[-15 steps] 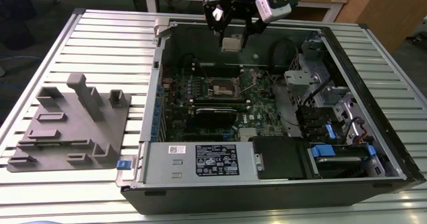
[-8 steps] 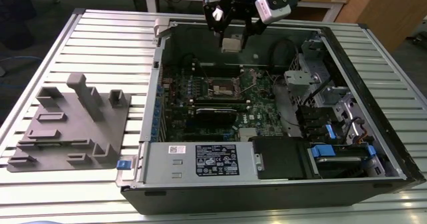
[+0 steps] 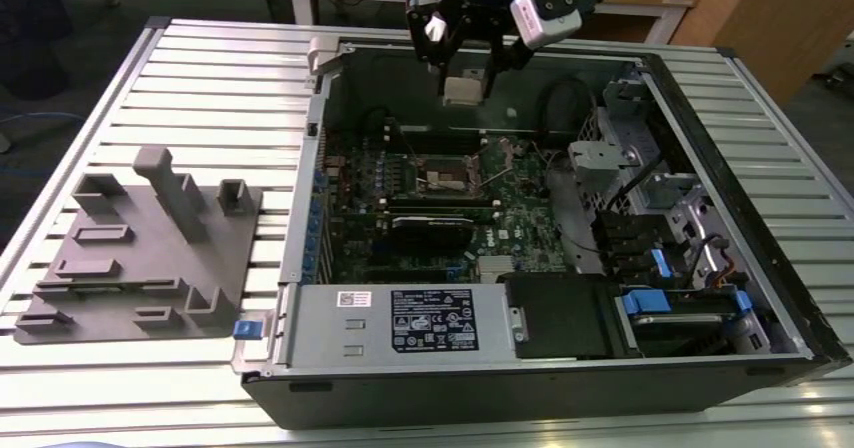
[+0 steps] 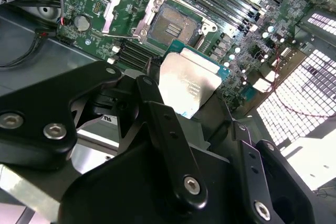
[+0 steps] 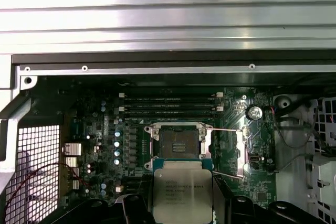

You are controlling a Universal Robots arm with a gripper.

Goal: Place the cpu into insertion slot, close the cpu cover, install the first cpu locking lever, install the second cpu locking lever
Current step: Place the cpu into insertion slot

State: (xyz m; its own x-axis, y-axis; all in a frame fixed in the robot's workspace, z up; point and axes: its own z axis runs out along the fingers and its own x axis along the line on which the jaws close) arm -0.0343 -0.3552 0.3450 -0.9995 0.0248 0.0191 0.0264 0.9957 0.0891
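My gripper [image 3: 467,76] hangs above the far wall of the open computer case, shut on the cpu [image 3: 463,90], a small silver-grey square chip held flat between the black fingers. Both wrist views show the cpu [image 4: 190,80] [image 5: 182,195] in the gripper [image 4: 191,95] [image 5: 182,211], above the green board. The insertion slot [image 3: 447,175] [image 4: 173,27] [image 5: 179,142] lies bare below, its brownish centre exposed. The cpu cover [image 4: 126,9] [image 5: 239,150] is swung open beside the socket. Two thin metal levers [image 5: 223,128] stand released across it.
The case [image 3: 300,218] lies open on a slatted metal table [image 3: 200,78]. A grey fixture block [image 3: 147,248] sits at the exterior view's left. Memory slots [image 5: 168,106], a long black card [image 3: 430,223], cables and drive bays [image 3: 667,258] surround the socket.
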